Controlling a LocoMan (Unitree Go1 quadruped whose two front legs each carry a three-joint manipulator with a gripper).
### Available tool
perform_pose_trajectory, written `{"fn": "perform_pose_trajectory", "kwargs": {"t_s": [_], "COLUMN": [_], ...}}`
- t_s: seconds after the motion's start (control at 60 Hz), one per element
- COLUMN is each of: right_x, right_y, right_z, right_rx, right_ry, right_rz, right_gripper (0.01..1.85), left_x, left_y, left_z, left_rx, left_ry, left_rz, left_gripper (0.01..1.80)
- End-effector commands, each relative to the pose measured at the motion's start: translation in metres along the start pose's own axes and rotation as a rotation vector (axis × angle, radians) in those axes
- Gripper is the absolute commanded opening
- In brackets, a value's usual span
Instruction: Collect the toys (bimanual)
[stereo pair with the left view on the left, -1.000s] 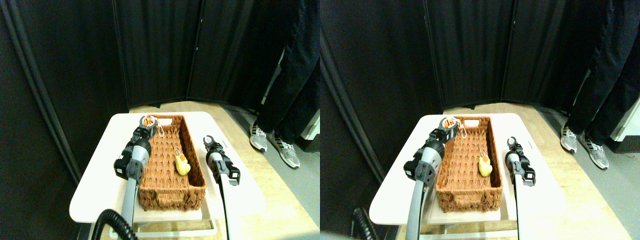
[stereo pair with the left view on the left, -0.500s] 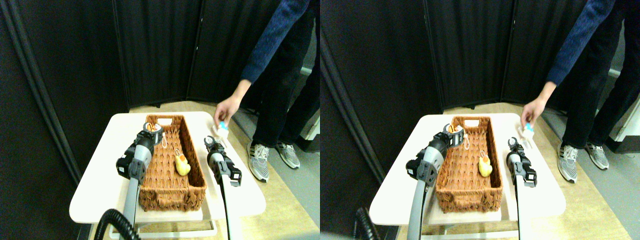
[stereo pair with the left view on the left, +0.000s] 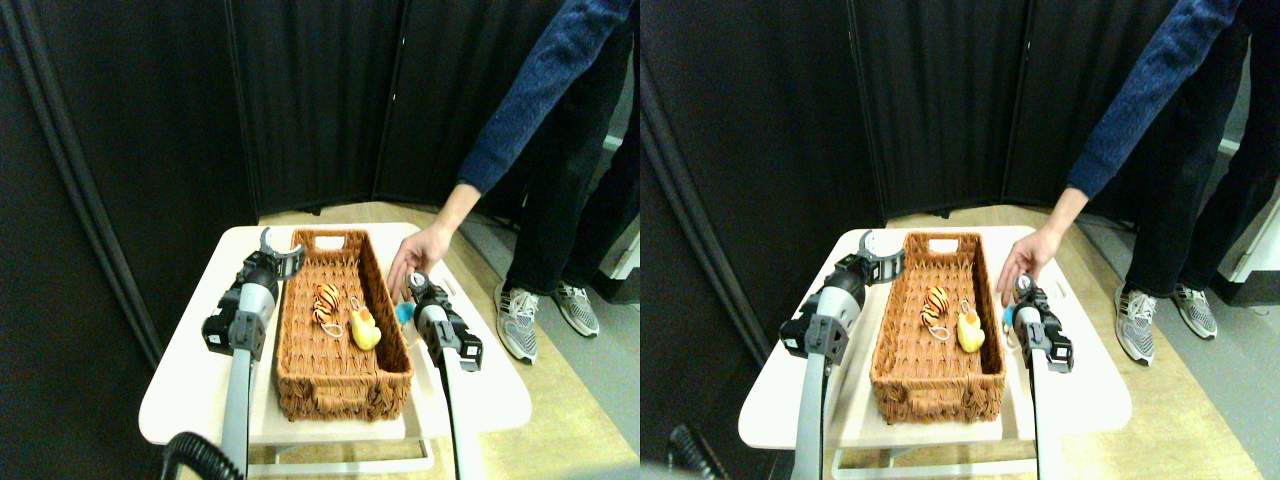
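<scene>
Toys: tiger (stereo pair with the left view on the left: 326, 302) and yellow duck (stereo pair with the left view on the left: 365, 330) lie side by side in the wicker basket (stereo pair with the left view on the left: 340, 385); a blue toy (stereo pair with the left view on the left: 404, 313) sits on the table (stereo pair with the left view on the left: 190, 370) just beside my right claw.
Handling: soft, light, squashy by my guess; pinch the body mid-way, not the cord loop.
Left claw (stereo pair with the left view on the left: 271, 252): my jaws spread wide, empty, at the basket's left rim.
Right claw (stereo pair with the left view on the left: 418, 287): can't tell how far open; person's hand (stereo pair with the left view on the left: 408, 266) right at it.
Writing: none readable.
</scene>
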Motion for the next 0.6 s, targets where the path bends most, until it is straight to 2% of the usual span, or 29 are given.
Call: {"fn": "perform_pose_trajectory", "kwargs": {"t_s": [0.017, 0.083, 0.217, 0.267, 0.333, 0.383, 0.417, 0.467, 0.55, 0.6], "right_x": [0.001, 0.0, -0.001, -0.001, -0.002, -0.005, -0.005, -0.006, -0.01, -0.012], "right_y": [0.005, 0.005, 0.006, 0.008, 0.009, 0.012, 0.013, 0.014, 0.02, 0.022], "right_z": [0.002, 0.002, 0.003, 0.004, 0.004, 0.004, 0.005, 0.005, 0.005, 0.006], "right_rx": [-0.002, -0.004, 0.0, 0.006, 0.006, -0.005, -0.008, -0.004, -0.02, -0.025], "right_ry": [-0.02, -0.022, -0.016, -0.006, -0.003, -0.004, -0.002, 0.005, 0.008, 0.012], "right_rz": [0.02, 0.008, 0.034, 0.05, 0.053, 0.06, 0.073, 0.094, 0.101, 0.112], "right_gripper": [0.01, 0.01, 0.01, 0.01, 0.01, 0.01, 0.01, 0.01, 0.01, 0.01], "left_x": [-0.005, -0.016, -0.028, -0.032, -0.032, -0.033, -0.032, -0.031, -0.028, -0.027], "left_y": [-0.001, 0.004, 0.012, 0.023, 0.031, 0.045, 0.052, 0.059, 0.079, 0.085], "left_z": [0.019, 0.037, 0.055, 0.066, 0.07, 0.074, 0.075, 0.077, 0.08, 0.078], "left_rx": [0.062, 0.078, 0.125, 0.155, 0.166, 0.197, 0.19, 0.19, 0.18, 0.187], "left_ry": [-0.058, -0.127, -0.193, -0.229, -0.254, -0.271, -0.299, -0.306, -0.344, -0.371], "left_rz": [-0.065, -0.071, -0.056, -0.04, -0.032, -0.009, -0.001, 0.0, 0.023, 0.041], "left_gripper": [0.2, 0.01, 0.01, 0.01, 0.01, 0.01, 0.01, 0.01, 0.01, 0.01]}}
